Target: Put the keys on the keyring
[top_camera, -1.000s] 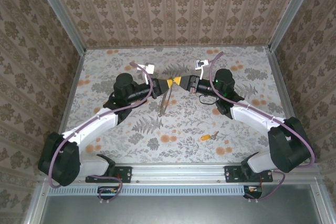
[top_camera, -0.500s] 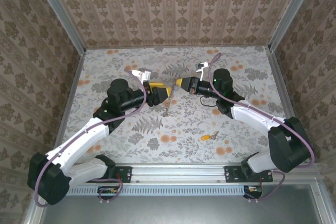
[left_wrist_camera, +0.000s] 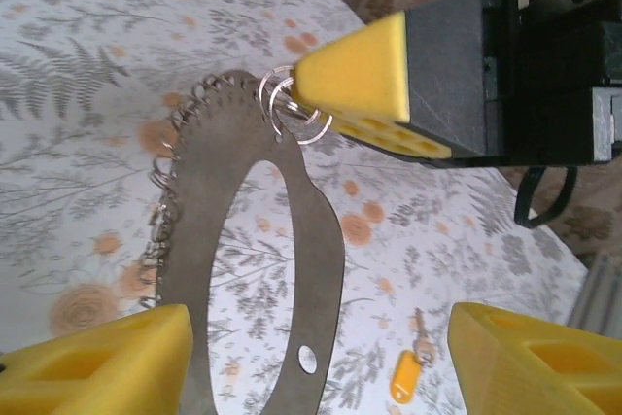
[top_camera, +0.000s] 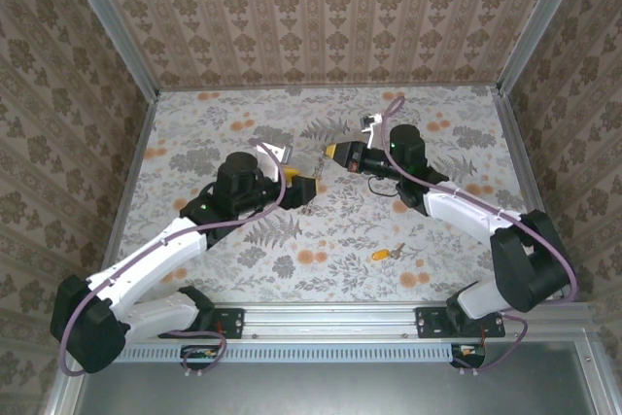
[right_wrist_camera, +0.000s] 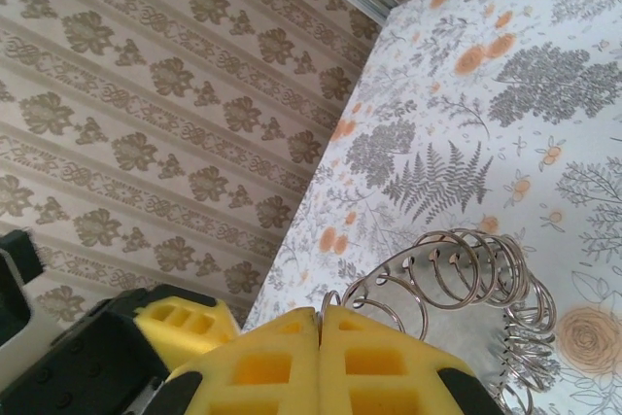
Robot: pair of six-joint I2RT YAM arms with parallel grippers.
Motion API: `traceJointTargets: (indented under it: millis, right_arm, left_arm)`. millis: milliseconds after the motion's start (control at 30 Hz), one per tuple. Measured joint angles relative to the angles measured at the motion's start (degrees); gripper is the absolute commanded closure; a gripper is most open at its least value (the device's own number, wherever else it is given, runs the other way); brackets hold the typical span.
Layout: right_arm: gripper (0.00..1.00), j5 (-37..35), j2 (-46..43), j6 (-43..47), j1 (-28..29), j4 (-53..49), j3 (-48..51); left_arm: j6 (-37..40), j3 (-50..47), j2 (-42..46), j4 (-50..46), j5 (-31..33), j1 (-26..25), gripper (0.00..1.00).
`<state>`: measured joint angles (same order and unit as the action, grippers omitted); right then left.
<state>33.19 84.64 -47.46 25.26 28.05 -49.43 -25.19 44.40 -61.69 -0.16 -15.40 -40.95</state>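
With the left fingers [left_wrist_camera: 107,357] spread, the keyring [left_wrist_camera: 224,143] hangs pinched only by the right fingers [right_wrist_camera: 282,357] — one thin loop could slip free.

Bright, even diffuse light, soft faint shadows, left claw [left_wrist_camera: 316,362] slightly blurred up close.

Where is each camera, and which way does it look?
Top external: above and behind the robot, looking down at the flowery table; left gripper and right gripper show.
Left wrist: on the left arm, looking along the table at the grey oval metal keyring with wire loops, held by the right gripper; the left gripper's yellow fingers show.
Right wrist: on the right arm, facing the patterned wall; its closed yellow fingers show.
Shared: both wrist views show the keyring.
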Motion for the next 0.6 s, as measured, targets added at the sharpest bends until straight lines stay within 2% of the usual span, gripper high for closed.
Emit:
traceJointTargets:
  millis: [300, 600]
  right_arm:
    - [1.00, 2.8, 13.7, -2.3, 3.1, 6.1, -4.4]
    - [1.00, 5.4, 21.7, -3.9, 4.9, 15.3, -3.1]
  left_arm:
    - [-1.0, -2.3, 7.3, -2.1, 13.0, 1.3, 0.22]
    - [-1.8, -4.0, 9.6, -3.9, 15.7, 4.0, 0.21]
